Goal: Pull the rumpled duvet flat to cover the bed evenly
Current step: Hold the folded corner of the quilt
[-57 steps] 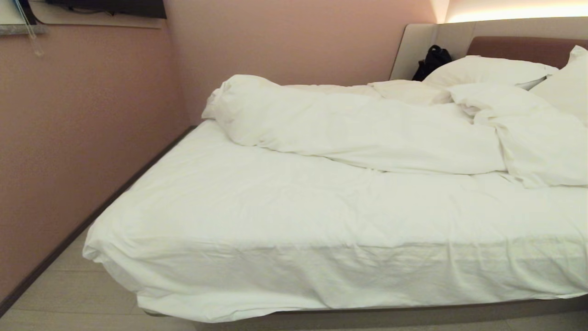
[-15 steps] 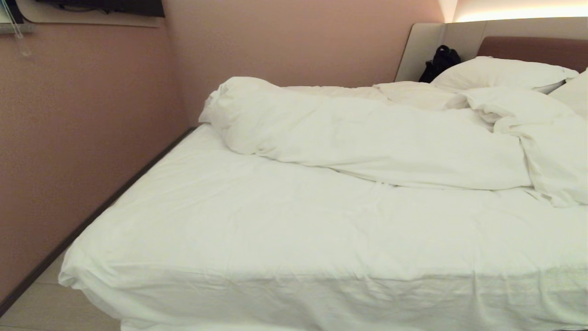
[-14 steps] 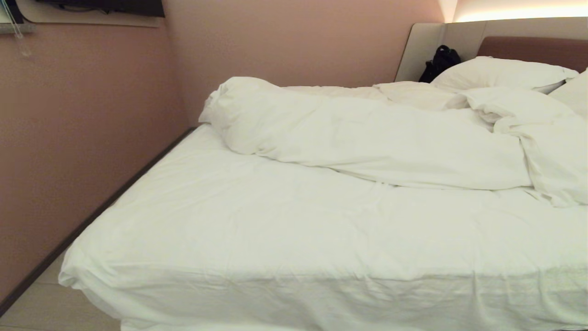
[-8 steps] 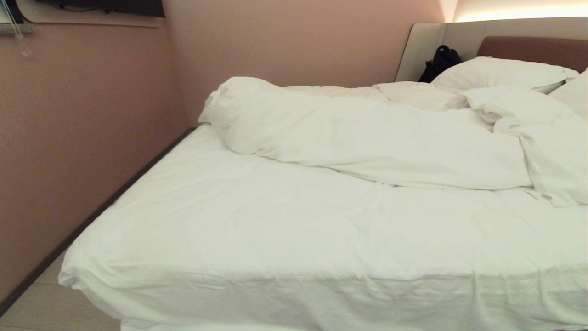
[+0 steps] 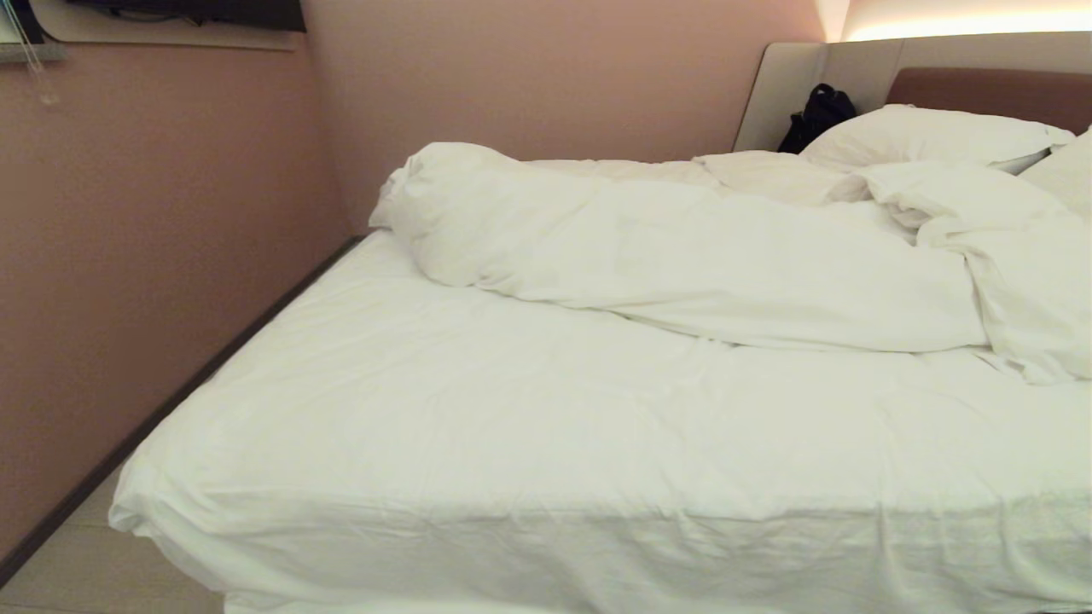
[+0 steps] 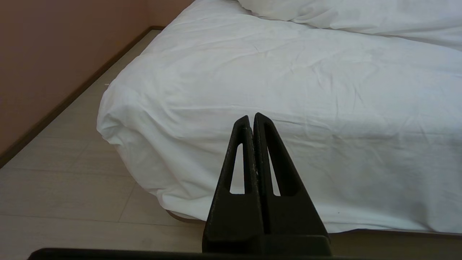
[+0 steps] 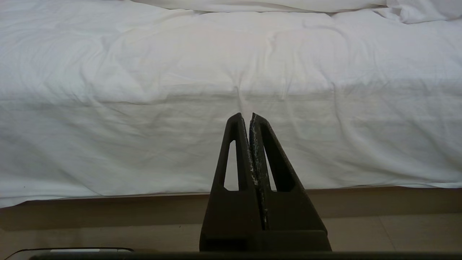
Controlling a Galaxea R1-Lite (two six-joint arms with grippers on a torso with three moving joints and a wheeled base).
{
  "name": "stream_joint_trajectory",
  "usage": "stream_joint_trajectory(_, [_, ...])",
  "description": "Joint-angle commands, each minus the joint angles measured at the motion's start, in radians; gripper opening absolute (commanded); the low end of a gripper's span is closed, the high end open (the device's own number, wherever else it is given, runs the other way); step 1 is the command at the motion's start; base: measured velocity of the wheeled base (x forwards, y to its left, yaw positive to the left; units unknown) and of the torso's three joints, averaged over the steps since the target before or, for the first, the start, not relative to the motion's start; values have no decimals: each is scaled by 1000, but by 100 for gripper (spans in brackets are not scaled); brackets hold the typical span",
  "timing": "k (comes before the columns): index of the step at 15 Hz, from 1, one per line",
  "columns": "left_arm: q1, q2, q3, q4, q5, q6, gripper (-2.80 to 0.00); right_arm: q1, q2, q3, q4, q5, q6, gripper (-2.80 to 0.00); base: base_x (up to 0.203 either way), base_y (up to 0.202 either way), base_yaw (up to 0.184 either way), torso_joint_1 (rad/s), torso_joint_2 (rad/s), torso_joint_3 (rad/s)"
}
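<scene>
The duvet (image 5: pixel 682 247), white and puffy, lies bunched in a long roll across the far half of the bed (image 5: pixel 529 443), up by the pillows. The near half of the mattress shows only its fitted white sheet. Neither arm appears in the head view. My left gripper (image 6: pixel 252 117) is shut and empty, held low in front of the bed's near left corner (image 6: pixel 119 108), apart from the sheet. My right gripper (image 7: pixel 247 116) is also shut and empty, facing the sheeted side of the mattress (image 7: pixel 180 137) above the beige platform base (image 7: pixel 108 209).
A pink wall (image 5: pixel 153 256) runs close along the bed's left side, leaving a narrow strip of pale floor (image 5: pixel 77 563). White pillows (image 5: pixel 930 136) lean on the brown headboard (image 5: pixel 990 89). A black bag (image 5: pixel 817 115) sits in the far corner.
Over the last second nothing has moved. Since the earliest frame the whole view has shifted: the bed now sits nearer and lower, so the camera came closer.
</scene>
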Motion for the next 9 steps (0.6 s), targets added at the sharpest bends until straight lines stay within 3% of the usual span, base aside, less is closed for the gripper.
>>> stream_joint_trajectory(1, [0, 0, 0, -1, 1, -1, -280, 0, 1, 0, 0, 0, 0, -280, 0, 0, 0, 0, 0, 0])
stream_joint_trajectory(9, [1, 0, 0, -2, -1, 8, -280, 1, 1, 0, 0, 1, 0, -280, 0, 0, 0, 0, 0, 0])
